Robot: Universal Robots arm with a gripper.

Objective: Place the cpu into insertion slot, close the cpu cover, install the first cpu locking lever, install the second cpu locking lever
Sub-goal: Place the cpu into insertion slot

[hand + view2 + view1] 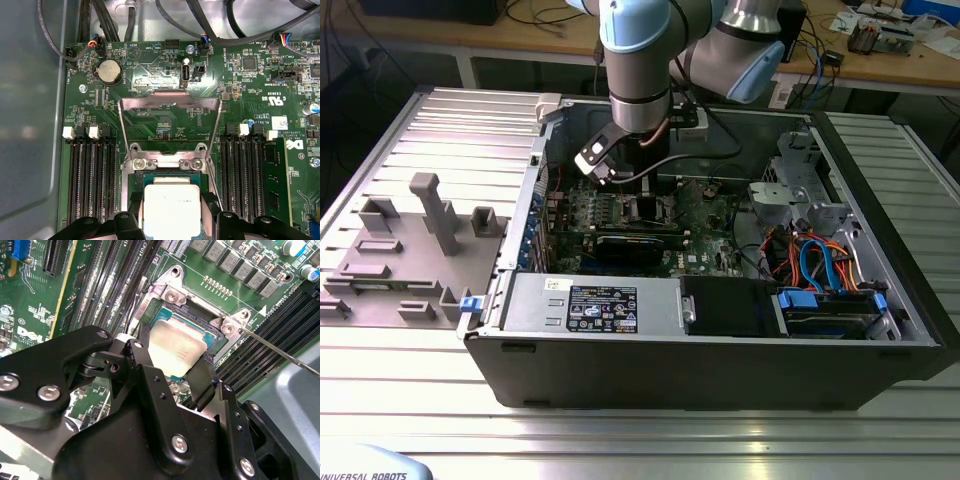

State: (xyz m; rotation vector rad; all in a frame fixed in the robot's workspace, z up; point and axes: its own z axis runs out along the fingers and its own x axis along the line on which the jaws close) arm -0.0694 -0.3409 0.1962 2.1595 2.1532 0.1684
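In the second wrist view the pincer [175, 346] is clamped on the cpu [176, 340], a flat square with a dull silvery top, with the matte black fingers [145, 347] pressed against two opposite edges. The chip is held between them at the dark-framed insertion slot [197, 316]; whether it is seated cannot be judged. Beyond the fingertips, in the first wrist view, the thin shiny cpu cover [170, 102] is stood open.

UR arm [638, 60] vert., gripper [172, 351] facing down
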